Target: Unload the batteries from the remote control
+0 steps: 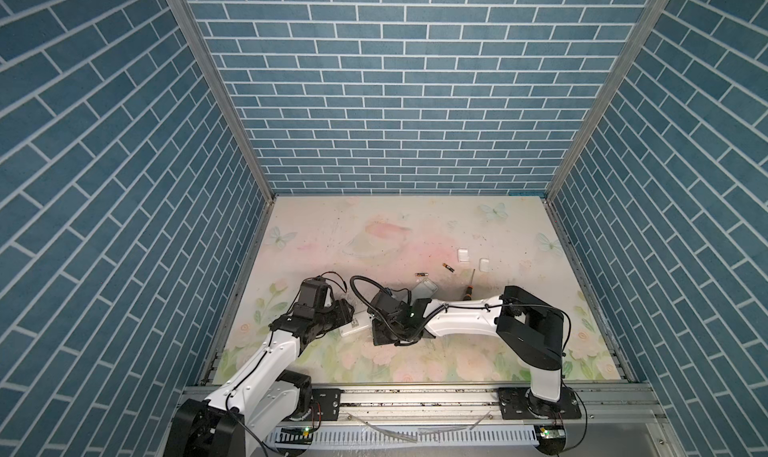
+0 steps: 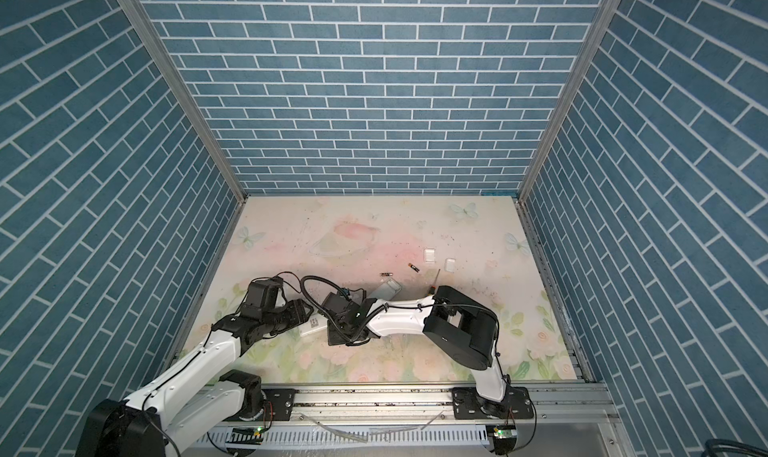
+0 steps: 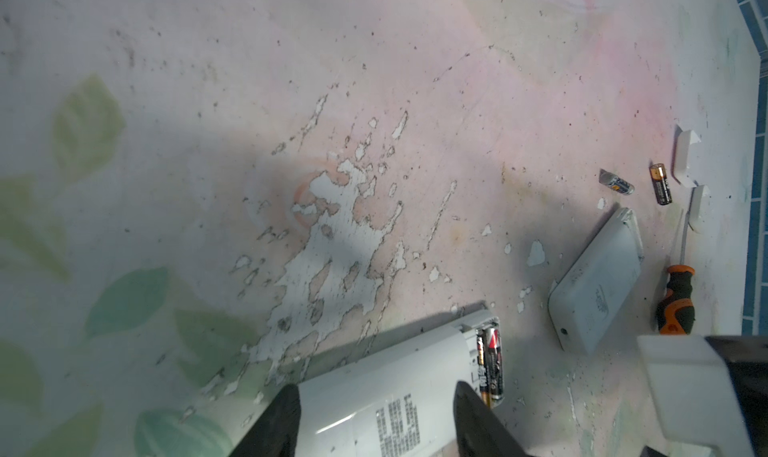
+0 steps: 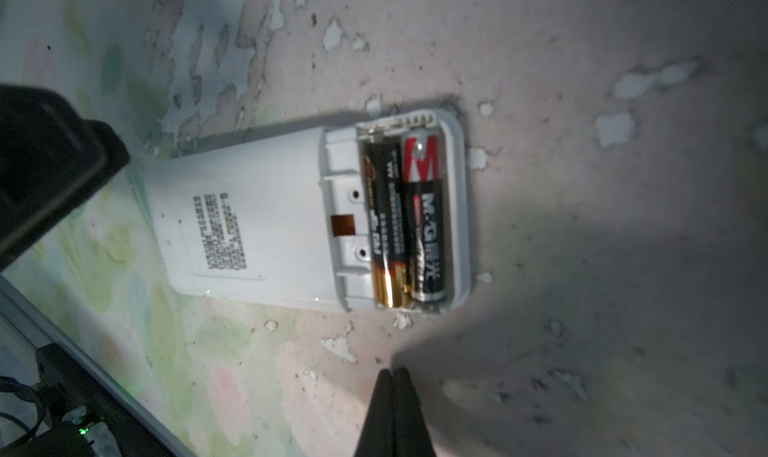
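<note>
The worn floral surface, its print flaked away in patches, carries everything. At its near left the left gripper hovers part open by the printed end of a white remote control. The right gripper reaches across the middle and hangs empty with its jaws pressed together, just beside the uncovered end of that remote control. A second remote control lies plain side up a little farther and to the right, apart from the first. Just right of it lies a screwdriver with an orange-and-black handle, its shaft pointing far. Beyond the screwdriver sit two small white covers, near each other but apart. Two batteries lie side by side in the open compartment of the first remote control. Two loose batteries lie on the surface just beyond the second remote control, well apart from each other, one nearer the covers.
</note>
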